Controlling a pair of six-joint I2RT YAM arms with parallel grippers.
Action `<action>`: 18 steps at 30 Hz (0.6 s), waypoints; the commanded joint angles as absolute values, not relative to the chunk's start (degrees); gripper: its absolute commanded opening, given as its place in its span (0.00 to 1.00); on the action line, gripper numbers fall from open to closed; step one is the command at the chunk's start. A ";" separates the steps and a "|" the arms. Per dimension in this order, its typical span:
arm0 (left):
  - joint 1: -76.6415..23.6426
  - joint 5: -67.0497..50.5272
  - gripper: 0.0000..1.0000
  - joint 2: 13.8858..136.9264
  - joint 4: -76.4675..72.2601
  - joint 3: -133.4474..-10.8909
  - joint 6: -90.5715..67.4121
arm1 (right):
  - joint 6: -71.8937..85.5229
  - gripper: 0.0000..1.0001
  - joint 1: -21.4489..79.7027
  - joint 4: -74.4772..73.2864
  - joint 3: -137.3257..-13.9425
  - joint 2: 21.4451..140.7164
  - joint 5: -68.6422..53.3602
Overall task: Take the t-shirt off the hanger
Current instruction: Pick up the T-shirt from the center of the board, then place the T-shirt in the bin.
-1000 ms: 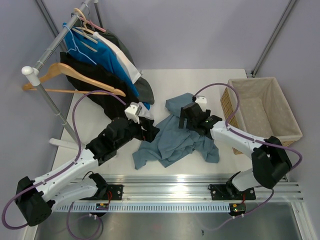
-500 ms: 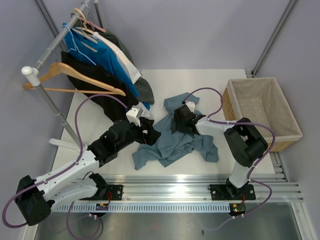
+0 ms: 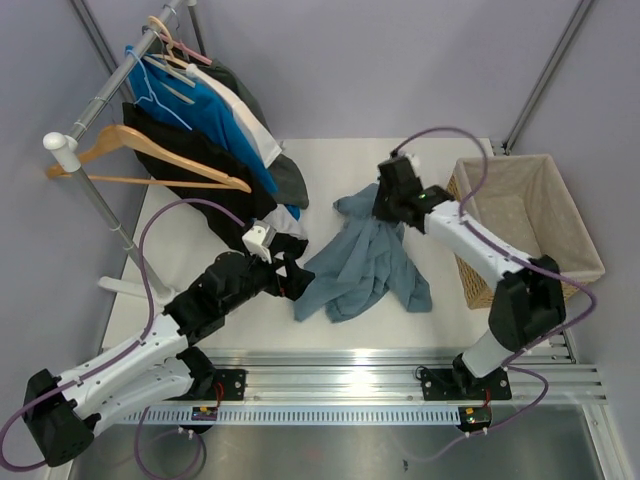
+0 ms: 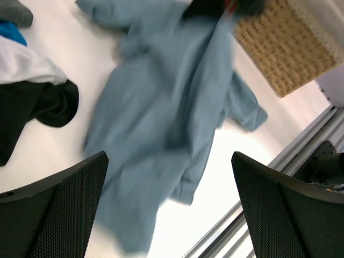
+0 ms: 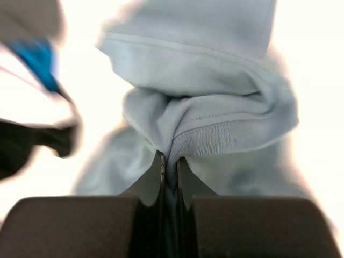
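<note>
Right pincer [image 3: 388, 203] pressed together on a bunched fold of the grey-blue t-shirt [image 3: 362, 262]; the wrist view shows fabric pinched between its fingers [image 5: 146, 189]. Shirt stretches from that pincer toward the left one, the rest crumpled on the counter [image 3: 340, 160]. Left pincer [image 4: 167, 161] spread wide, holding nothing, just beside the shirt's lower edge. Basket [image 3: 520, 215] right of the right pincer. Wooden hanger [image 3: 150, 155] on the rail [image 3: 95, 100] behind the left pincer, well apart from the shirt. Probably bare, hard to tell against the dark clothes [image 3: 215, 165].
</note>
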State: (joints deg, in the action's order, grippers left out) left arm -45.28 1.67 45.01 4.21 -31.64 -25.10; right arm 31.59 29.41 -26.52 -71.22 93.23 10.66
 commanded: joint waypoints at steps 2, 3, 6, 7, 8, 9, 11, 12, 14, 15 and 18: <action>-45.61 1.85 0.99 45.09 1.32 -31.20 -23.64 | 23.39 0.00 24.18 -40.85 -91.11 81.05 18.54; -45.62 0.45 0.99 44.83 1.06 -31.11 -23.90 | 22.25 0.00 23.30 -42.09 -97.15 80.43 19.24; -45.70 -2.11 0.99 44.03 0.26 -30.67 -24.17 | 17.07 0.00 19.96 -46.31 -110.24 79.54 19.34; -45.62 -1.94 0.99 43.86 0.26 -30.67 -24.08 | 15.05 0.00 19.43 -48.58 -113.70 79.80 21.60; -45.70 -1.50 0.99 43.42 0.26 -30.50 -24.00 | 14.16 0.00 18.47 -49.91 -121.47 81.11 23.10; -45.70 -1.06 0.99 43.33 0.18 -30.50 -23.99 | 13.19 0.00 17.94 -51.05 -125.55 81.91 26.07; -45.70 -1.14 0.99 43.50 0.26 -30.41 -24.08 | 10.55 0.00 16.53 -53.08 -133.03 84.53 28.90; -45.70 -1.58 0.99 43.77 0.26 -30.50 -24.08 | 9.50 0.00 16.09 -52.82 -138.46 85.16 30.40; -45.79 -2.11 0.99 44.03 0.26 -30.50 -24.26 | 7.56 0.00 15.21 -49.41 -140.27 85.87 36.36; -45.79 -2.54 0.99 44.03 0.26 -30.50 -24.26 | 7.47 0.00 13.64 -47.83 -138.62 85.61 40.39; -45.79 -2.46 0.99 43.51 0.26 -30.50 -23.82 | 6.77 0.00 10.82 -39.57 -132.83 84.64 46.03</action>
